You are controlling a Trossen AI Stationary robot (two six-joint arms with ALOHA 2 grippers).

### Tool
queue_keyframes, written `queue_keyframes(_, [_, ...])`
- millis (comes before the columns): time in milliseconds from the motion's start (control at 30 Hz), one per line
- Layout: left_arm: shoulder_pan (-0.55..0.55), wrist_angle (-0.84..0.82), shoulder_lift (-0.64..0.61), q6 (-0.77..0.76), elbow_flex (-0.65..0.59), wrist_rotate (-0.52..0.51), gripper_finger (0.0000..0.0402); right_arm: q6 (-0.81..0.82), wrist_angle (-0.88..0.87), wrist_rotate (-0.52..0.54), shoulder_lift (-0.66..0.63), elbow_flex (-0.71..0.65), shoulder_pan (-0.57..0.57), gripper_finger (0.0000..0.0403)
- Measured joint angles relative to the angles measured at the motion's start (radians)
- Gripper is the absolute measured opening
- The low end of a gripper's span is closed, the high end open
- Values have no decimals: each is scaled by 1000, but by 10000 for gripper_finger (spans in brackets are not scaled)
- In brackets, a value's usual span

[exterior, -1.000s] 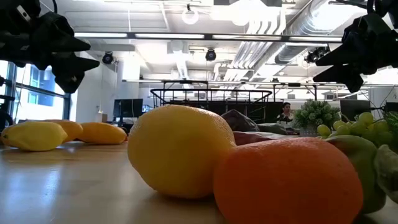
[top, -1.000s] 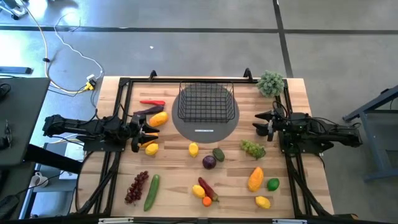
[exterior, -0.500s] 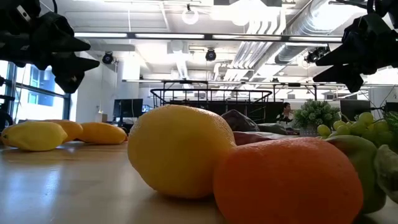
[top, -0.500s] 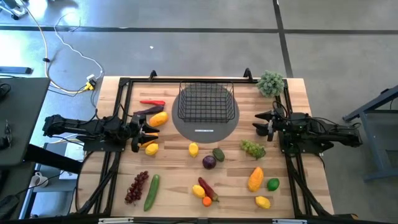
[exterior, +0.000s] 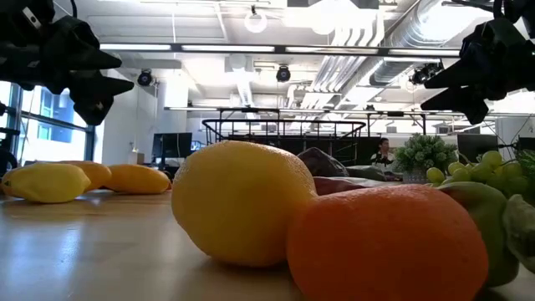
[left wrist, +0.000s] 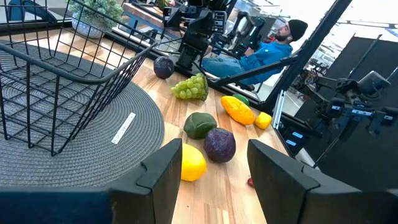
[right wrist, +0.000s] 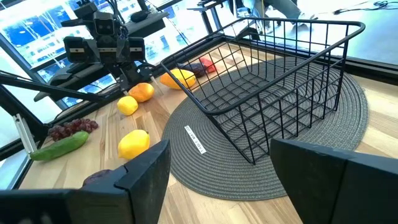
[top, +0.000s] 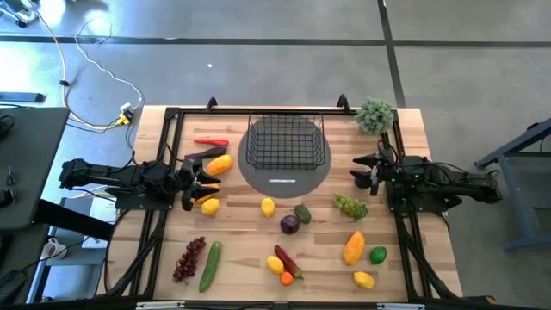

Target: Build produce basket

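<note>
Currently we see the basket [top: 285, 140] empty on the round grey mat [top: 285, 175], with the produce [top: 290, 225] scattered over the table [top: 241, 241]. We see the left gripper [top: 209, 182] and the right gripper [top: 356, 170] both spread, holding nothing, flanking the mat.

Low view: basket [exterior: 284, 130] mostly hidden behind lemon [exterior: 242, 201], orange fruit [exterior: 389, 242] cut off, perhaps a tangerine

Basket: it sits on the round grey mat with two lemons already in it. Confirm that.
Not quite. The basket does sit on the round grey mat, but it is empty; the high view and the right wrist view show only bare wire inside. The lemons, such as the nearest one, lie on the table.
</note>
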Motion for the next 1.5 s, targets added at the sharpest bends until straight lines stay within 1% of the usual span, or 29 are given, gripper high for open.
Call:
queue_keyframes(467, [0, 0, 0, -3, 0, 0, 172, 0, 0, 0, 0, 0, 0, 256])
queue_keyframes(633, [0, 0, 0, -84, 0, -1, 172, 0, 0, 0, 0, 0, 0, 256])
queue_keyframes(900, [0, 6, 0, -79, 0, -45, 172, 0, 0, 0, 0, 0, 0, 256])
queue_keyframes(1067, [0, 39, 0, -87, 7, -78, 172, 0, 0, 0, 0, 0, 0, 256])
queue_keyframes(1200, [0, -25, 8, -87, 61, -129, 172, 0, 0, 0, 0, 0, 0, 256])
queue_keyframes(1300, [0, -115, 45, -87, 122, -170, 172, 0, 0, 0, 0, 0, 0, 256])
queue_keyframes(1500, [0, -300, 184, -87, 289, -279, 172, 0, 0, 0, 0, 0, 0, 256])
